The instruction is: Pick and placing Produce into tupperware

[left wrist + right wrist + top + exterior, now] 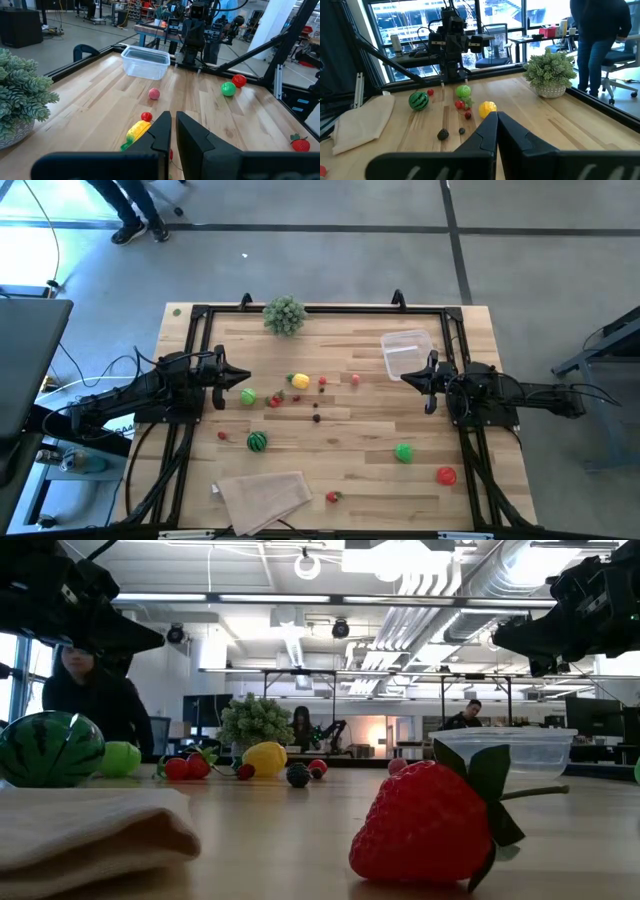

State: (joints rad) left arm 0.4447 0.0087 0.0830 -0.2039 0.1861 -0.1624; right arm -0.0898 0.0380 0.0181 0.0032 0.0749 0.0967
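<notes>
The clear tupperware (406,352) stands on its base at the far right of the wooden table (340,470), just beyond my right gripper (408,377). Produce lies scattered on the tabletop: a yellow piece (299,380), a green ball (247,396), a striped watermelon ball (257,441), another green ball (403,451), a red piece (446,475) and a strawberry (333,497). My left gripper (243,377) hovers shut at the table's left side, above the produce. My right gripper is also shut and raised at the right side. Neither holds anything.
A bushy grey-green plant (284,314) stands at the far edge. A folded beige cloth (262,496) lies at the near edge. A black frame (320,308) borders the table. People stand in the room beyond (600,40).
</notes>
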